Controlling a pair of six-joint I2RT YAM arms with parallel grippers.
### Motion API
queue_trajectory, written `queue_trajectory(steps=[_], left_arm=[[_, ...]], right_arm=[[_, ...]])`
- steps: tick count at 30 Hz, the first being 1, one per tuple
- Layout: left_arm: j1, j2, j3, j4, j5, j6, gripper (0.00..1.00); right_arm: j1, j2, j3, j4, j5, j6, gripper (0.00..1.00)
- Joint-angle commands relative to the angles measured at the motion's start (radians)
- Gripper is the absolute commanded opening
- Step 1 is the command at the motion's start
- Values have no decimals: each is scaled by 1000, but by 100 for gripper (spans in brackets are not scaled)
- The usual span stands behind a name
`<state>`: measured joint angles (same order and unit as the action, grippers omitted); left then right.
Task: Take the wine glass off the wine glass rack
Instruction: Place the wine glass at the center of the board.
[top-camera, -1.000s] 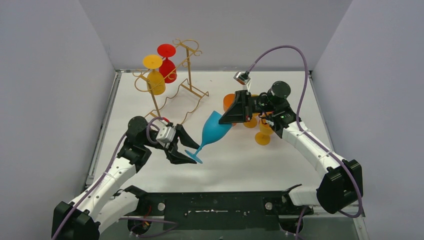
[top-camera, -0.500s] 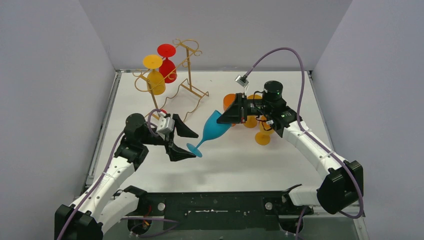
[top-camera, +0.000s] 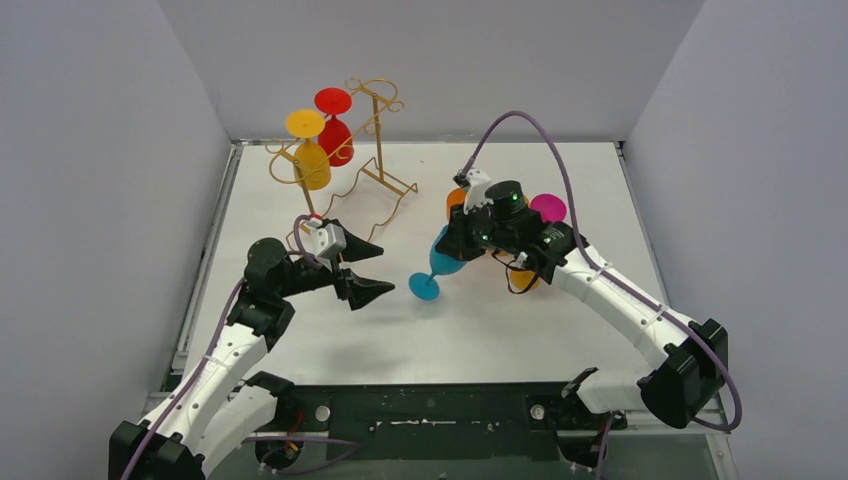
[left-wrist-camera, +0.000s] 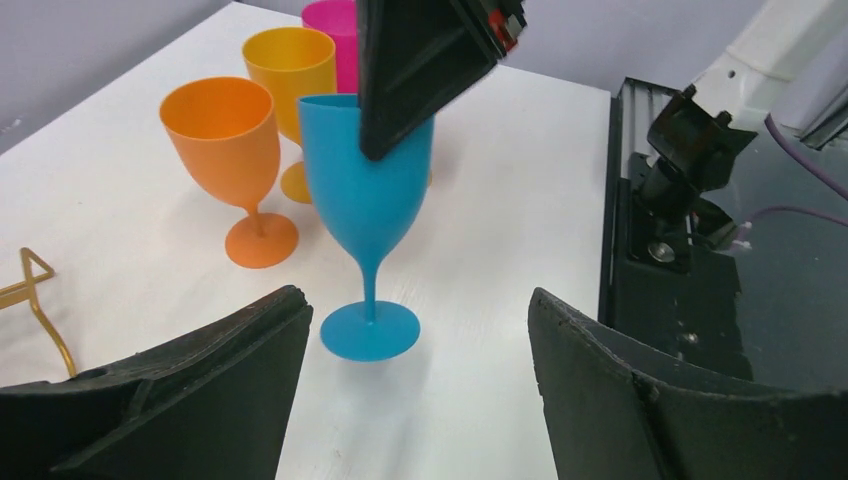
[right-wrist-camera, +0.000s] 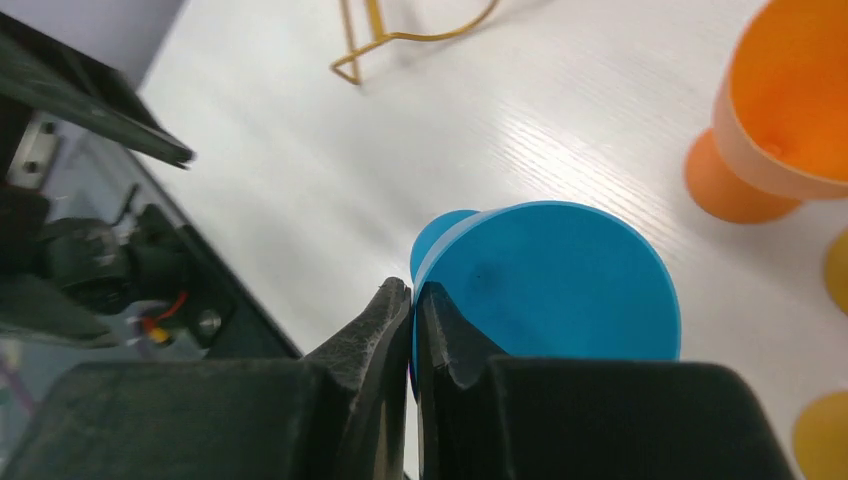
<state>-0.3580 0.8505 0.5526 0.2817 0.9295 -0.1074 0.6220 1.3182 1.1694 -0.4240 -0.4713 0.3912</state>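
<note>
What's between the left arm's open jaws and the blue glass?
Nothing but bare white table, seen in the left wrist view: the left gripper faces the blue wine glass across it, touching nothing.

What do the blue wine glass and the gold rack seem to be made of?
The blue wine glass looks like opaque plastic with a satin finish: solid colour, soft highlights, nothing shows through. The wine glass rack seems thin metal wire, gold-coloured and slightly glossy: slender bent rods and curled scrolls.
</note>
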Motion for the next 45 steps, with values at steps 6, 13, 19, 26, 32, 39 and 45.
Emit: queue_trajectory(steps=[6, 13, 19, 26, 32, 39, 45], left_arm=[[5, 5, -22, 223, -95, -123, 78], [5, -14, -12, 187, -127, -117, 97], [5, -23, -9, 158, -134, -119, 97], [5, -36, 11, 52, -174, -67, 98], [5, -38, 10, 66, -170, -66, 97], [5, -35, 10, 63, -176, -65, 97], [5, -48, 10, 51, -200, -67, 97]], right_arm=[[181, -20, -27, -49, 696, -32, 0], [195, -22, -73, -38, 800, -24, 0], [178, 18, -72, -68, 851, 34, 0], [75, 33, -89, -74, 759, 62, 0], [64, 25, -104, -62, 770, 25, 0], [59, 46, -97, -65, 767, 5, 0], [61, 77, -84, -74, 767, -18, 2]])
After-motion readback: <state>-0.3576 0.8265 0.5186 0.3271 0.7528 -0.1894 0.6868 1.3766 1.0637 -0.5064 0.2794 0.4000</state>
